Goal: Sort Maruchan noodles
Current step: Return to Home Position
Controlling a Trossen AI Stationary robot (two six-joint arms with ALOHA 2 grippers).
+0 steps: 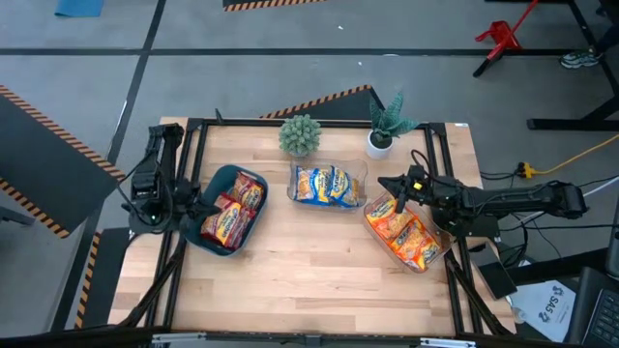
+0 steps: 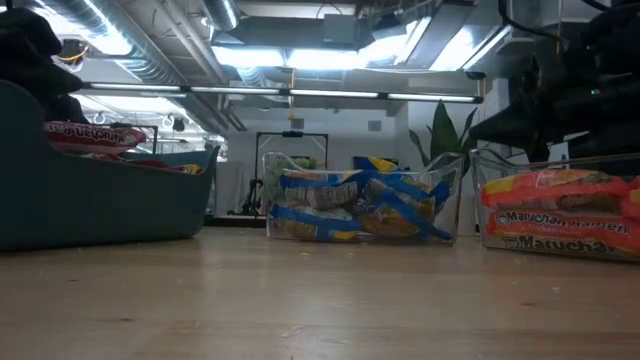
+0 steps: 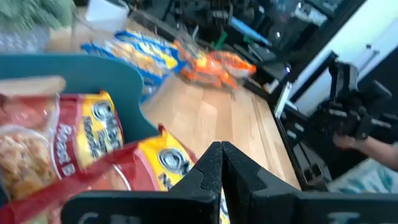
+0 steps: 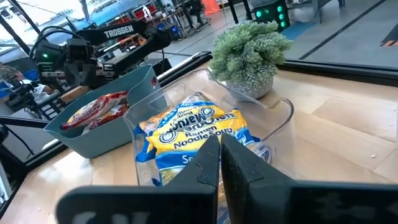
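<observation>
Red-brown Maruchan packets (image 1: 232,208) lie in a dark teal bin (image 1: 215,179) at the table's left. Blue-and-white packets (image 1: 327,186) fill a clear tub (image 1: 295,172) at the middle. Orange packets (image 1: 404,232) fill a clear tub (image 1: 437,259) at the right. My left gripper (image 3: 221,163) is shut and empty at the bin's left side (image 1: 198,206), above the red-brown packets (image 3: 93,134). My right gripper (image 4: 219,155) is shut and empty over the far end of the orange tub (image 1: 395,190), facing the blue-and-white packets (image 4: 193,134).
A round green plant (image 1: 300,135) and a spiky plant in a white pot (image 1: 385,130) stand at the table's far edge. A dark frame (image 1: 319,123) runs around the table. Bare wood (image 1: 309,280) lies between the tubs and the near edge.
</observation>
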